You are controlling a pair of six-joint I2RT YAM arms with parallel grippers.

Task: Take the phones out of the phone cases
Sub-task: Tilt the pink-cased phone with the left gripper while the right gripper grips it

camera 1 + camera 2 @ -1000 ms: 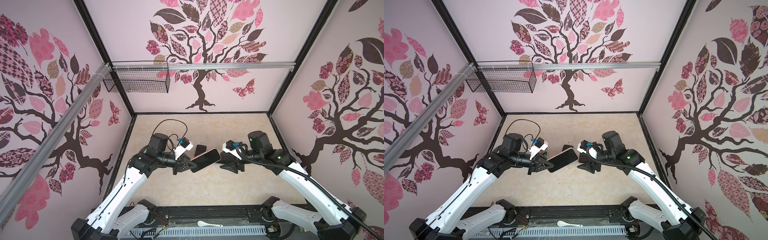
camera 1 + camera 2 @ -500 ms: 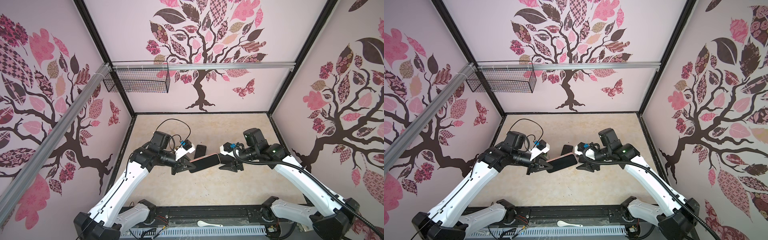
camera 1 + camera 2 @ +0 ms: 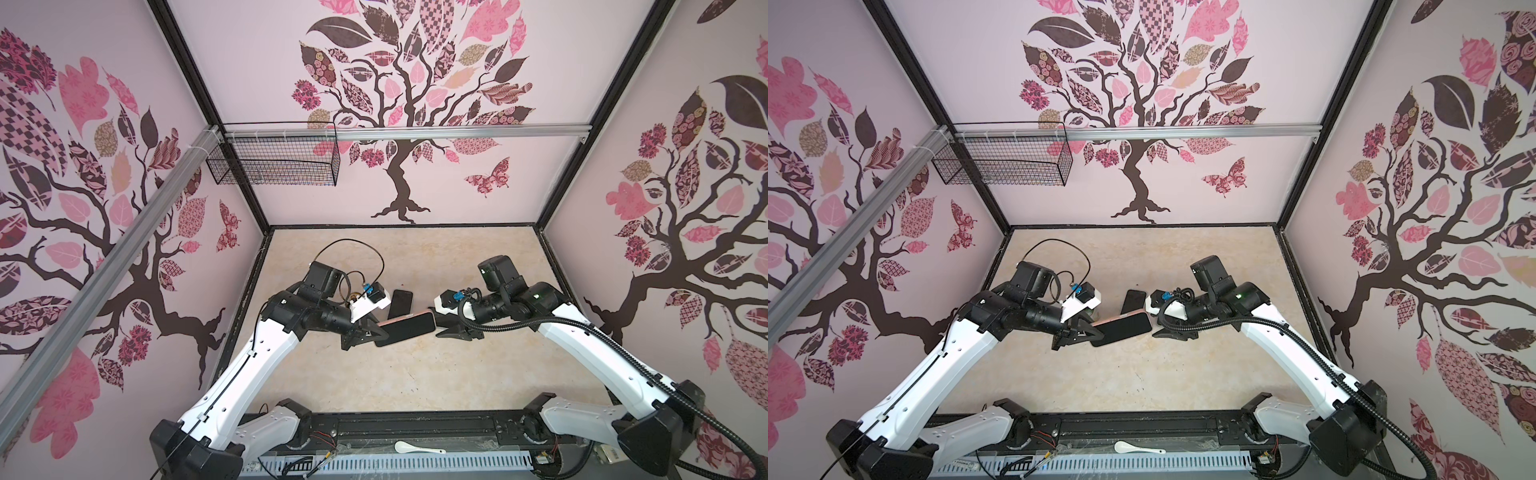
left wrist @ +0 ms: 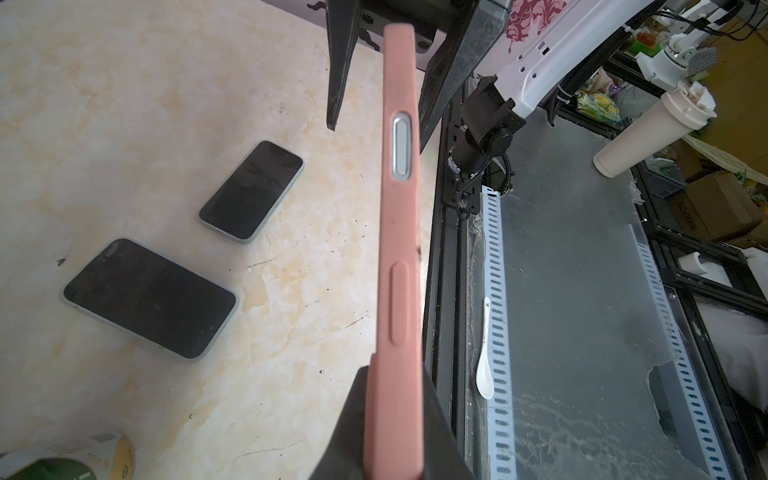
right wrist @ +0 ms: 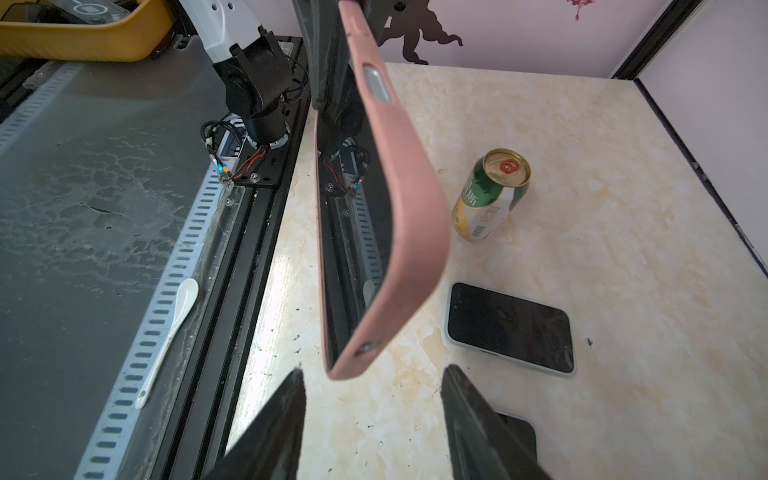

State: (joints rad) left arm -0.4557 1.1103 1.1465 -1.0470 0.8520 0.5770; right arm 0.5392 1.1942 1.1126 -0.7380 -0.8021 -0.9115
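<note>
A phone [image 5: 357,232] in a pink phone case [image 3: 405,328] [image 3: 1123,328] hangs above the table's middle, lying level and tipped toward its side edge. My left gripper [image 3: 376,334] [image 4: 392,374] is shut on its left end, the fingers [image 4: 353,415] pressing on both faces of the case [image 4: 399,249]. My right gripper [image 3: 436,326] [image 5: 372,370] is open at the free right end. The case's corner [image 5: 353,365] sits just at the level of the fingertips [image 5: 297,374], between them and touching neither. The dark screen faces the table's front rail.
Two bare dark phones [image 4: 253,191] [image 4: 149,297] lie flat on the marble table under the arms; a top view shows one [image 3: 401,301]. A green and gold can [image 5: 492,195] stands to the left of them. A white spoon [image 3: 415,448] lies on the front rail. A wire basket [image 3: 274,166] hangs at back left.
My right gripper is still at the phone's free end and its jaws have narrowed. The left gripper has turned the cased phone closer to edge-on, still shut on it.
</note>
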